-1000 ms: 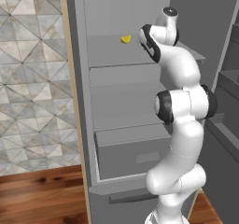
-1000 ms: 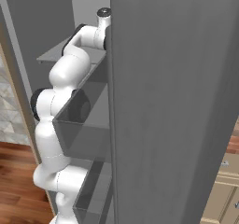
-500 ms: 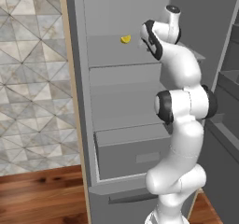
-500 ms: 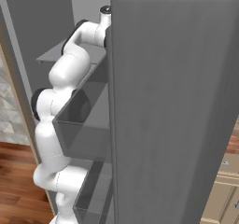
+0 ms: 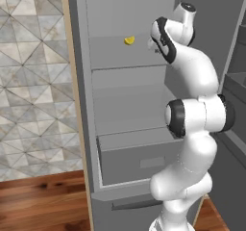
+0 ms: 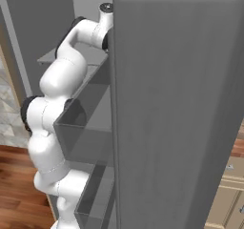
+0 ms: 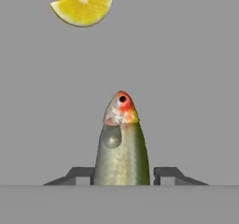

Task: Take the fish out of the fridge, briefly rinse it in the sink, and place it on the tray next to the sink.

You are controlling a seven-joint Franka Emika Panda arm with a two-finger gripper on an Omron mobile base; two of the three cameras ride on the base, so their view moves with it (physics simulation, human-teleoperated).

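The fish lies on the grey upper shelf of the open fridge, its red-orange head pointing away from my hand. In the hand view my gripper straddles its olive-green body, one dark fingertip pressed against each flank, shut on it. In the left base view my arm reaches up onto that shelf and its wrist covers the fish. The sink and the tray are out of view.
A yellow lemon wedge rests on the same shelf beyond the fish, also seen as a yellow wedge. A grey drawer sits below. The open fridge door stands close on the arm's right. A tiled wall lies left.
The arm has shifted a little on the upper shelf. Neither the yellow wedge nor the fridge has moved.
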